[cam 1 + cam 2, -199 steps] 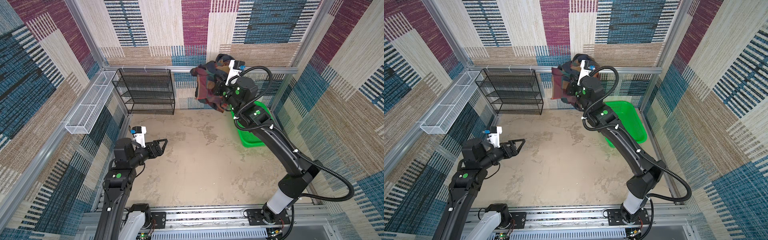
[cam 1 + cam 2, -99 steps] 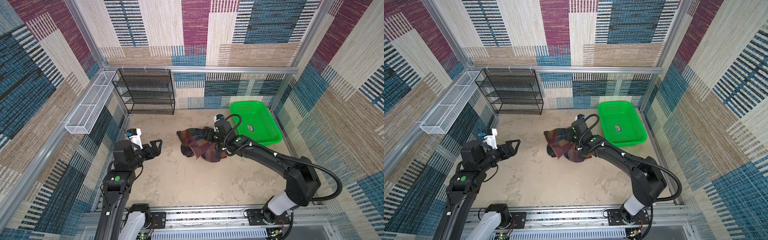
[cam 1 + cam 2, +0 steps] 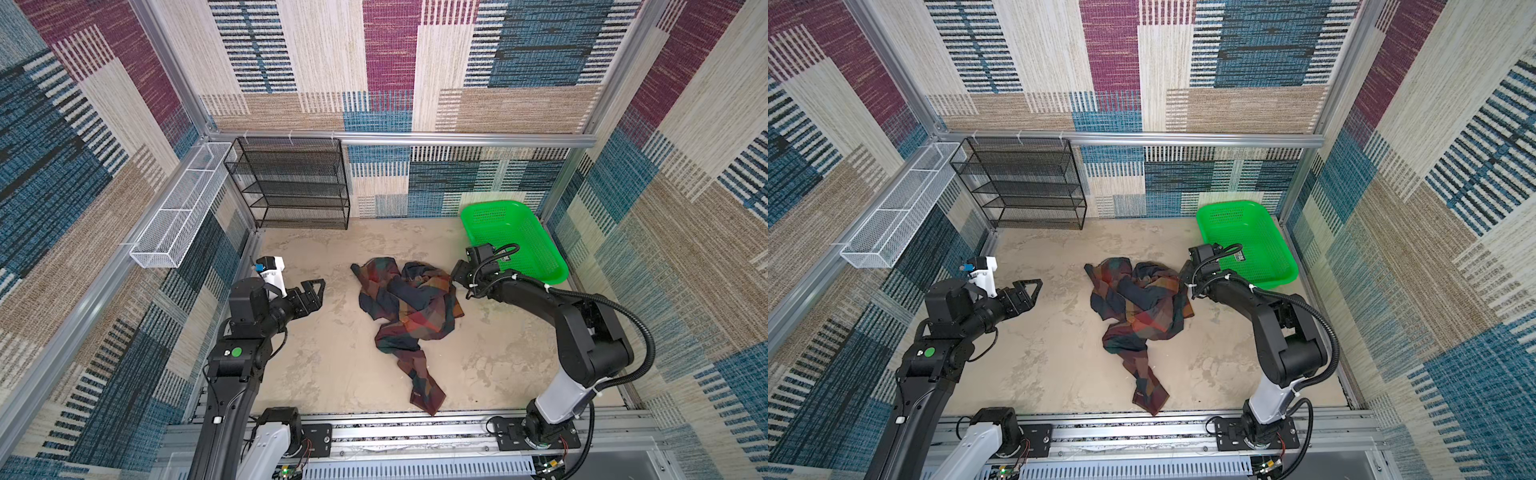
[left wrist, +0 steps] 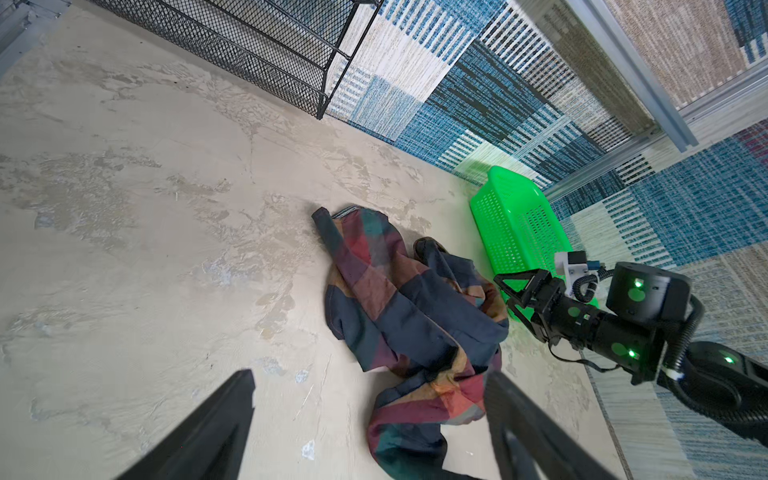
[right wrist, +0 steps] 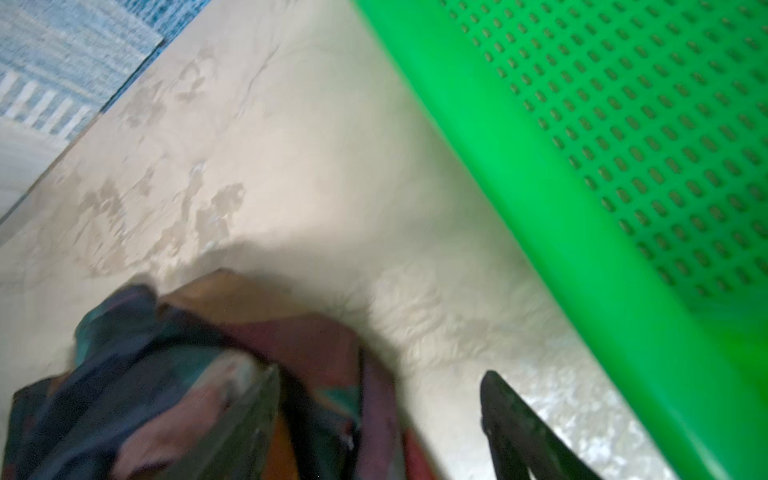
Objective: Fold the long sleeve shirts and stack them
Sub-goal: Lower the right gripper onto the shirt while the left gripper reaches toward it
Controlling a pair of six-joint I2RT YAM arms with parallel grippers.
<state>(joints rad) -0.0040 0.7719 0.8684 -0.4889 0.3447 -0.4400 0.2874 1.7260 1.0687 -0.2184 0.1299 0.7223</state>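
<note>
Now the plaid shirt [image 3: 409,307] is seen crumpled at the middle of the table [image 3: 332,374], one long end [image 3: 424,386] trailed toward 6 o'clock. Laying out is judged the step in hand, and flattening is called for next. The right gripper [image 4: 505,293], at the heap's 2 o'clock edge, is parted and empty. The left gripper [image 3: 313,293], at 9 o'clock and well apart, is spread wide. Against a second earlier, the shirt is no longer held aloft in shut jaws.

Patchwork woven wall panels [image 3: 390,62] enclose a mottled beige floor [image 3: 332,365]. A black mesh shelf rack [image 3: 291,183] stands against the back wall, and a white wire basket [image 3: 178,216] hangs at left.
</note>
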